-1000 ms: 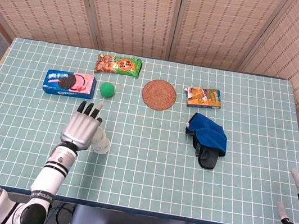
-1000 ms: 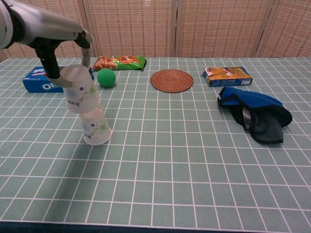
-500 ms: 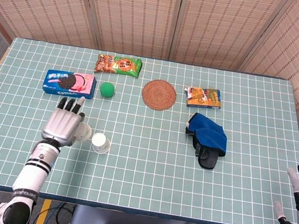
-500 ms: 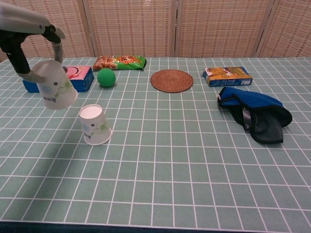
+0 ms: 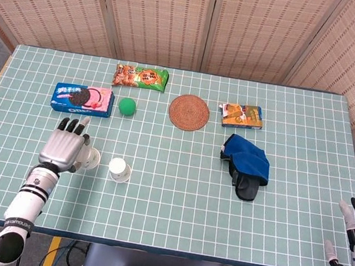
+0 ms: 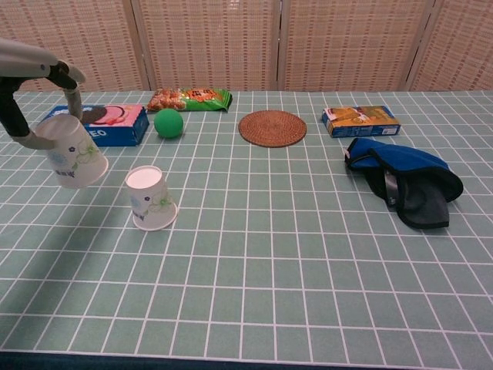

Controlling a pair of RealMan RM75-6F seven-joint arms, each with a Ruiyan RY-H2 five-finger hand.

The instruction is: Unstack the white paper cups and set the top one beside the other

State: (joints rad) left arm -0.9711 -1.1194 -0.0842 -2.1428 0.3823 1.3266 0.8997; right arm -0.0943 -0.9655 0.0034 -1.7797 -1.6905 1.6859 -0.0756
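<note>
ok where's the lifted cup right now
In the left hand, the lifted cup hangs above the table's left side, just left of the other cup.

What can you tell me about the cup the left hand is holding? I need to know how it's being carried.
The held cup is white paper with a green and purple floral print, upside down and tilted, its rim toward the table. The left hand holds it near its base, fingers around it. It hangs in the air, touching neither the table nor the standing cup, which sits upside down to its right.
</note>
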